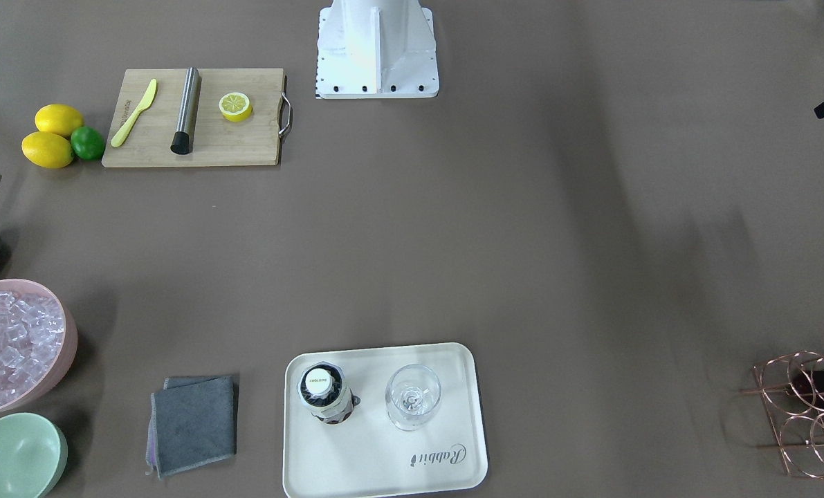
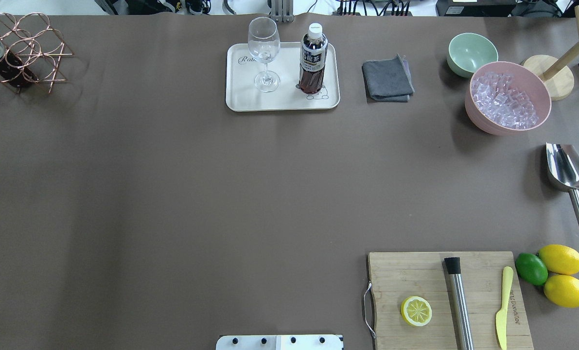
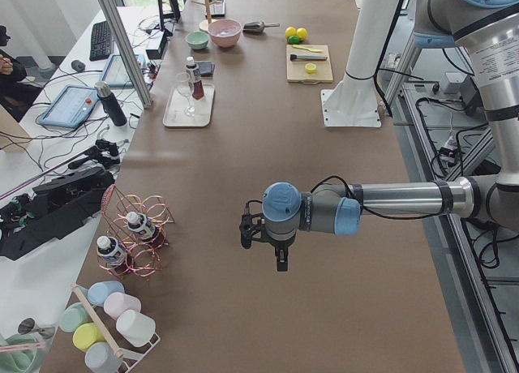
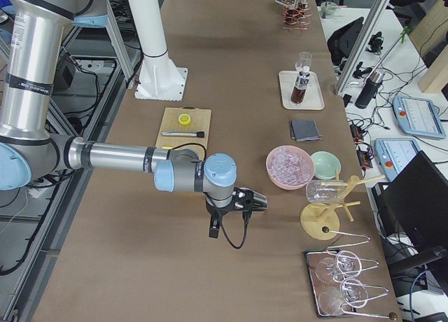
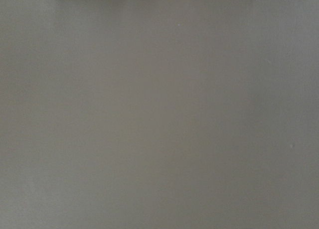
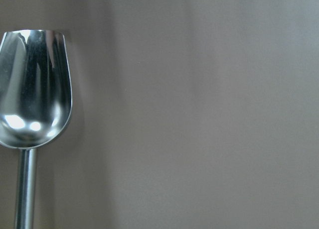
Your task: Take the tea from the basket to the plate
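Note:
One tea bottle (image 2: 313, 58) with a white cap stands upright on the cream plate (image 2: 240, 92), beside a clear wine glass (image 2: 264, 48). It also shows in the front-facing view (image 1: 325, 392) on the plate (image 1: 384, 456). The copper wire basket (image 2: 31, 53) stands at the far left table corner and holds two more tea bottles (image 3: 139, 225). My left gripper (image 3: 280, 255) hangs over bare table well short of the basket. My right gripper (image 4: 257, 203) hovers near the metal scoop. Both show only in side views, and both are open.
A wooden cutting board (image 2: 415, 277) carries a lemon half, a steel muddler and a yellow knife, with two lemons and a lime (image 2: 531, 268) beside it. A pink bowl of ice (image 2: 508, 97), a mint-green bowl (image 2: 471, 51), a grey cloth (image 2: 387, 78) and a steel scoop (image 6: 35, 84) lie on the right side.

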Available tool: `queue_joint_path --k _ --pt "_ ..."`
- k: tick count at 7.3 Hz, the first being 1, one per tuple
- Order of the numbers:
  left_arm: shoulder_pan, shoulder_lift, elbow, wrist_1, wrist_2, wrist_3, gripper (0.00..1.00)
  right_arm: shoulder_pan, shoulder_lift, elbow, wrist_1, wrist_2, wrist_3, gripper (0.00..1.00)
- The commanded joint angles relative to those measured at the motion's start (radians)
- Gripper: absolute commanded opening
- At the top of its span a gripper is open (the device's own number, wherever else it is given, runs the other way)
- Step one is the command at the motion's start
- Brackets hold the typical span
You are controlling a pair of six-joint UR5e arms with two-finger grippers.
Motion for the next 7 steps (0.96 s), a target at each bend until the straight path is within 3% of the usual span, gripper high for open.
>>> queue_joint_path --k 1,5,7 --pt "-0.033 -0.007 0.005 0.015 -0.008 0.0 0.98 0.04 -0.016 -0.003 0.001 -0.002 -0.092 1.0" --pt "-0.069 -0.03 -0.011 0.097 -0.005 0.002 0.98 0.069 -0.016 -0.01 0.015 -0.016 -0.108 1.0" --pt "-0.065 -0.046 0.002 0.099 0.046 0.003 0.98 0.069 -0.015 -0.021 0.015 -0.016 -0.147 1.0"
